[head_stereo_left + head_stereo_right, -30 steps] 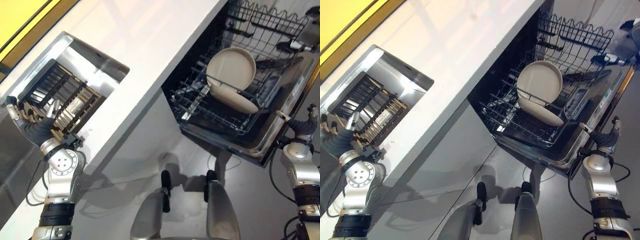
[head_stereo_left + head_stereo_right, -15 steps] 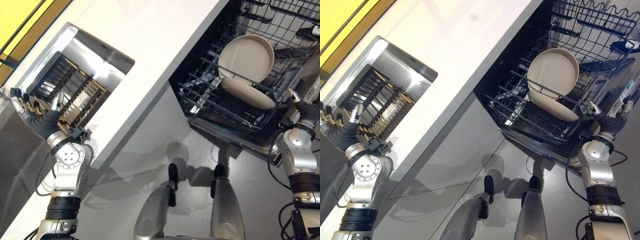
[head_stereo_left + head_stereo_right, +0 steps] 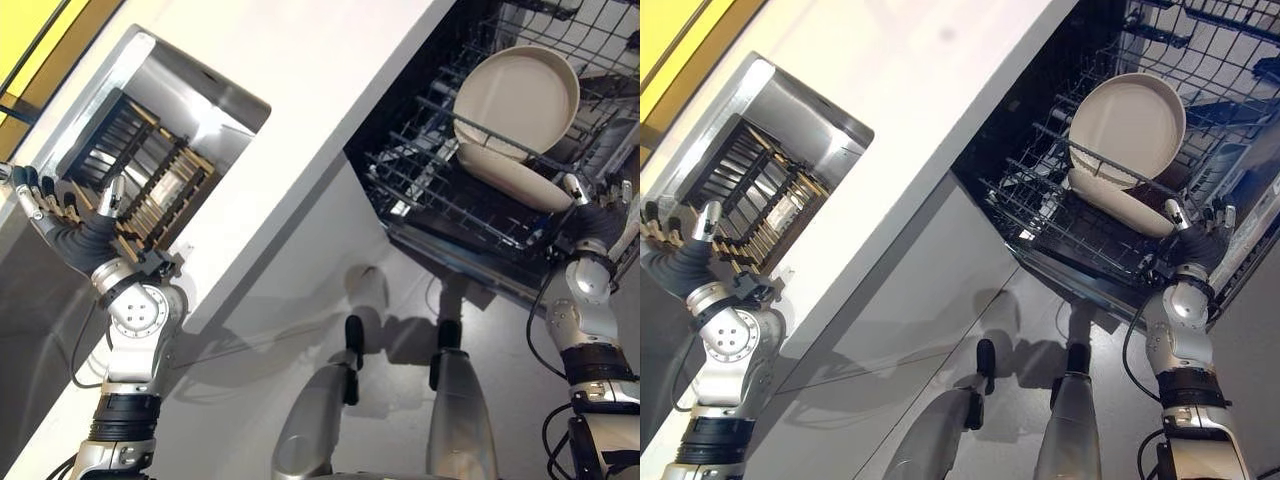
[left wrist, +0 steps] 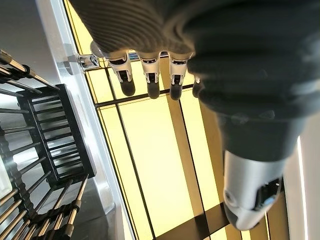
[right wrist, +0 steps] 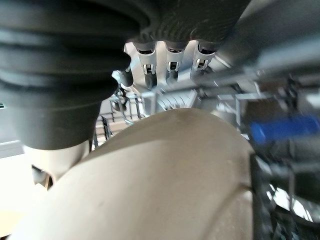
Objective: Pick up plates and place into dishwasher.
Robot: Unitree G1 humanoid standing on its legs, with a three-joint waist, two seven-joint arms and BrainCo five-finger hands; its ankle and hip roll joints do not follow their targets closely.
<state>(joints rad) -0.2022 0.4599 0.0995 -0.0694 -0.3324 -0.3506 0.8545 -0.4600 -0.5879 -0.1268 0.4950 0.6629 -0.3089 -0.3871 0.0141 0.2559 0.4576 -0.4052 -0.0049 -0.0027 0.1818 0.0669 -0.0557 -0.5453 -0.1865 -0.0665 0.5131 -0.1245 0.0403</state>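
Two beige plates were already in the dishwasher's lower rack (image 3: pixel 430 190): one plate (image 3: pixel 515 100) stood upright on edge, and the second plate (image 3: pixel 505 178) lay tilted just below it, touching or nearly so. The right hand (image 3: pixel 598 222) hovered at the rack's front edge right by that lower plate, fingers loose and straight, gripping nothing. The left hand (image 3: pixel 62 215) was way over by the sink (image 3: pixel 150 62), fingers spread, empty, next to the drying rack (image 3: pixel 150 185) inside it. I couldn't spot any plates in that rack, so loading looked mostly done, maybe finished.
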